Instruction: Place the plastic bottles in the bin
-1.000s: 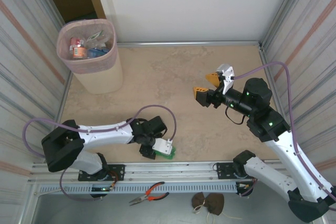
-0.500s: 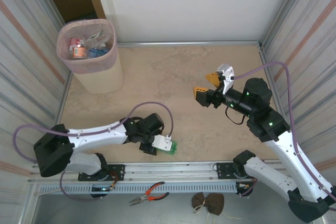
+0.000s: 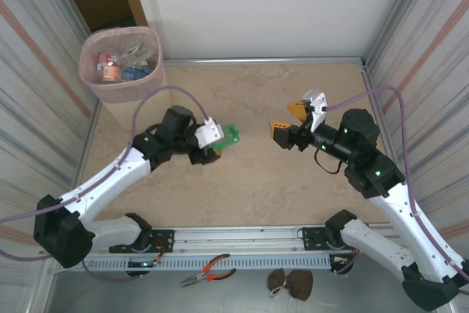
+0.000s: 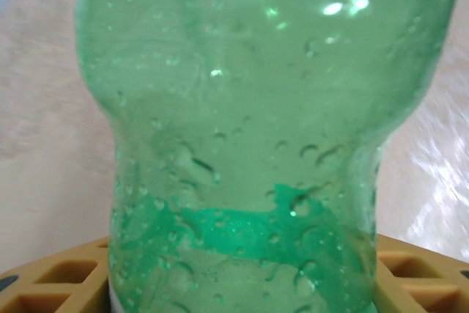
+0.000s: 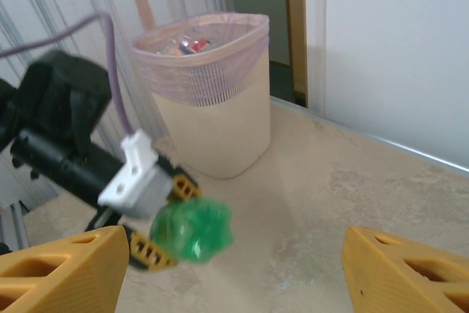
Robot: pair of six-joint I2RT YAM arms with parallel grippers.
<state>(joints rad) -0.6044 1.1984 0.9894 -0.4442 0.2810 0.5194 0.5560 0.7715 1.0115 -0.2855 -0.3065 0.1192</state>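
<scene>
The left gripper (image 3: 220, 140) is clamped on a green plastic bottle (image 3: 231, 134), held above mid-table. Just to its right, the right gripper (image 3: 286, 118) hangs with jaws apart, holding nothing. The bin (image 3: 128, 93), with other bottles (image 3: 110, 71) inside, stands in the far left corner.

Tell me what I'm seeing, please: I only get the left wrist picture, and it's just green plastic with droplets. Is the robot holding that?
Observer: Yes. The left gripper is clamped on a small green bottle, held off the table.
Visitor: Where should it go?
Observer: Into the bin in the far left corner. The bottle is not over it yet; it hangs to the bin's right, nearer the arms.
Visitor: And the other arm?
Observer: The right gripper is open and holds nothing. It hovers to the right of the bottle.
</scene>
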